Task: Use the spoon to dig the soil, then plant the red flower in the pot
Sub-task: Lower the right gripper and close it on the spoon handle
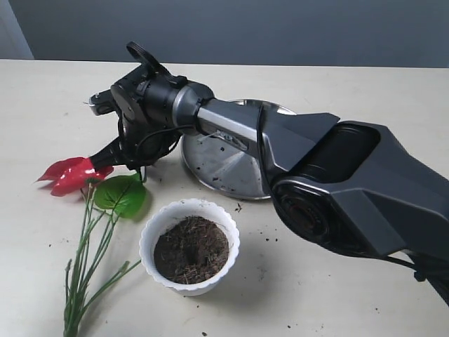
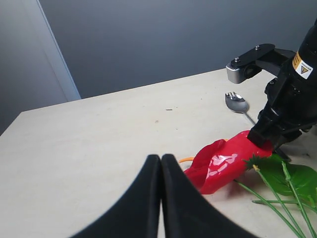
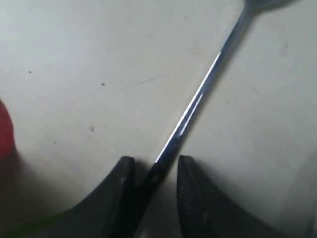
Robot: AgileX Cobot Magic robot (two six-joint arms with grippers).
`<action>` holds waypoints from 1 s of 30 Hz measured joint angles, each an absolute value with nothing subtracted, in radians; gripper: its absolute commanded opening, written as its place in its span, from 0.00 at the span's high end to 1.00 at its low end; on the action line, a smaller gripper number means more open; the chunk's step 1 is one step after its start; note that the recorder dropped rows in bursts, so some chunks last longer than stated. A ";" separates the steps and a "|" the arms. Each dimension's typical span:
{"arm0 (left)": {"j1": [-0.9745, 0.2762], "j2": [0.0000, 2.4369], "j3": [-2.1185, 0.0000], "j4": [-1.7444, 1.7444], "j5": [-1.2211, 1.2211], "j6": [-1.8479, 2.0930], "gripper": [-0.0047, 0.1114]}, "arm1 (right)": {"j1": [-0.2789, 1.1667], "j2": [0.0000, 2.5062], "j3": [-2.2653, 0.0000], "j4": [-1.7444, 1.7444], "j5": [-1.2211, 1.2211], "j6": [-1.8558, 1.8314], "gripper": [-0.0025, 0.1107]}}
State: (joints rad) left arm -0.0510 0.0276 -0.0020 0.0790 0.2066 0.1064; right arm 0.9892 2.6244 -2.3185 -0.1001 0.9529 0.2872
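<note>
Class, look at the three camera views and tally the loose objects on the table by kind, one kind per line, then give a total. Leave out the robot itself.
Artificial red flower: 1
White pot holding soil: 1
Steel plate: 1
Spoon: 1
Total: 4 objects

The right gripper (image 3: 154,171) straddles the spoon (image 3: 198,99) handle on the table; the red flower (image 2: 223,161) crowds one side; bare tabletop (image 2: 109,134) lies beyond
</note>
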 measured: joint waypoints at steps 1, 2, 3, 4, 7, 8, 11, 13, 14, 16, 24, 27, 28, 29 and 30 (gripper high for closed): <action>-0.051 0.028 -0.002 0.079 0.207 0.106 0.96 | 0.989 2.624 -2.319 -0.100 0.953 0.287 0.80; -0.051 0.028 -0.002 0.079 0.207 0.106 0.96 | 0.989 2.624 -2.319 -0.100 0.953 0.289 0.81; -0.051 0.028 -0.002 0.079 0.207 0.106 0.96 | 0.989 2.624 -2.319 -0.100 0.953 0.289 0.82; -0.051 0.028 -0.002 0.079 0.207 0.106 0.96 | 0.989 2.624 -2.319 -0.100 0.953 0.289 0.83; -0.051 0.028 -0.002 0.079 0.207 0.106 0.96 | 0.989 2.624 -2.319 -0.100 0.953 0.289 0.88; -0.051 0.028 -0.002 0.079 0.207 0.106 0.96 | 0.989 2.624 -2.319 -0.100 0.953 0.289 0.92; -0.051 0.028 -0.002 0.079 0.207 0.106 0.96 | 0.989 2.624 -2.321 -0.096 0.951 0.291 0.98; -0.051 0.028 -0.002 0.079 0.207 0.106 0.96 | 0.989 2.624 -2.323 -0.096 0.949 0.291 0.98; -0.051 0.028 -0.002 0.079 0.207 0.106 0.96 | 0.989 2.624 -2.323 -0.096 0.949 0.291 0.98; -0.051 0.028 -0.002 0.079 0.207 0.106 0.96 | 0.989 2.624 -2.323 -0.096 0.949 0.291 0.98; -0.051 0.028 -0.002 0.079 0.207 0.106 0.96 | 0.989 2.624 -2.323 -0.100 0.933 0.291 0.98; -0.051 0.028 -0.002 0.079 0.207 0.106 0.96 | 0.989 2.627 -2.328 -0.094 0.895 0.283 0.91; -0.051 0.028 -0.002 0.079 0.207 0.106 0.96 | 0.989 2.630 -2.333 -0.088 0.884 0.269 0.85; -0.051 0.028 -0.002 0.079 0.207 0.106 0.96 | 0.989 2.629 -2.342 -0.081 0.874 0.250 0.79; -0.051 0.028 -0.002 0.079 0.207 0.106 0.96 | 0.989 2.629 -2.350 -0.077 0.868 0.239 0.72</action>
